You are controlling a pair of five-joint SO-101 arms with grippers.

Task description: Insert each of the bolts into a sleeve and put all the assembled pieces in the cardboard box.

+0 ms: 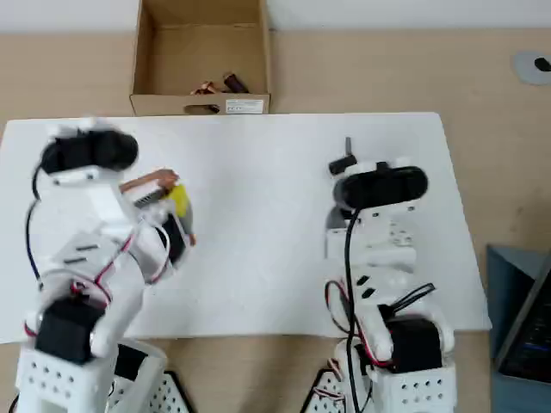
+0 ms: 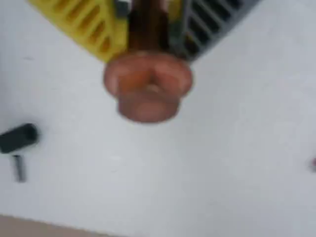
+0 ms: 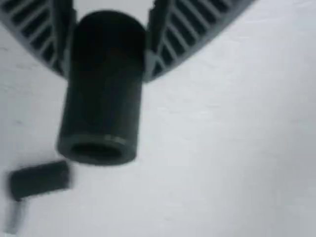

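Observation:
My left gripper [image 2: 148, 47] is shut on a copper bolt [image 2: 148, 94], its flanged head sticking out past the yellow finger [image 2: 94, 29] and the grey one. From above, this bolt [image 1: 148, 181] hangs over the left of the white mat. My right gripper [image 3: 109, 71] is shut on a black sleeve [image 3: 101, 113], open end pointing away from the fingers, just above the mat. A second black sleeve [image 3: 39, 178] lies on the mat beside a small grey pin [image 3: 15, 217]; from above this loose sleeve [image 1: 343, 163] lies just beyond the right arm.
The cardboard box [image 1: 155, 105] stands open past the mat's far edge, with copper and black pieces [image 1: 219, 85] inside by its near wall. The white mat [image 1: 258, 241] is bare between the two arms. A grey object [image 1: 521, 318] sits at the right edge.

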